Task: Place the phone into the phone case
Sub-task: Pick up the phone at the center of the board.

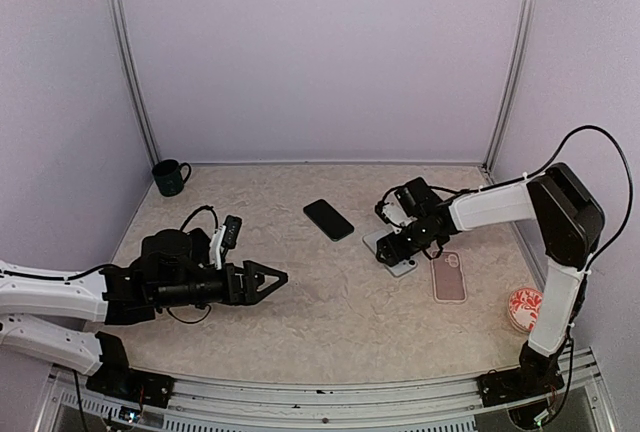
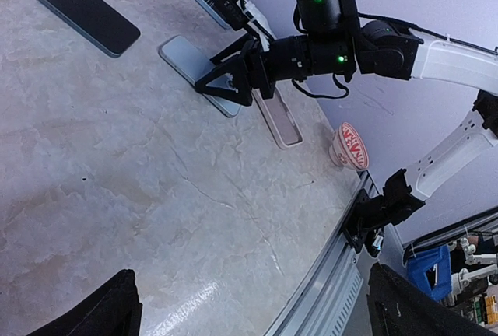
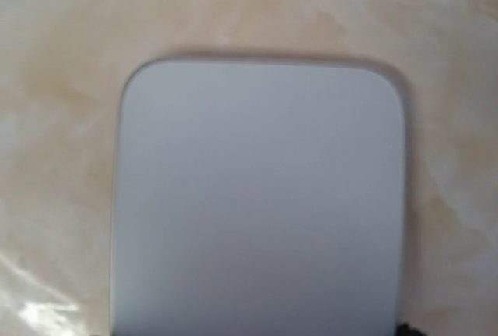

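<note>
The right pincer is down over a silver-grey phone that lies flat on the counter, right of the middle. Its jaws stand apart with the tips around the phone's middle, but I cannot tell whether they pinch the phone's edges or only straddle it. The right wrist view shows only the phone's plain pale face with rounded corners. The pink phone case lies flat just beside the phone, toward the counter's right edge, apart from it and with nothing inside. A black phone lies near the counter's middle, further back and apart from both. The left pincer hangs above the left half of the counter, spread wide and holding nothing, pointing toward the right arm. A dark green mug stands in the far left corner, and a red-and-white cup sits by the right edge.
</note>
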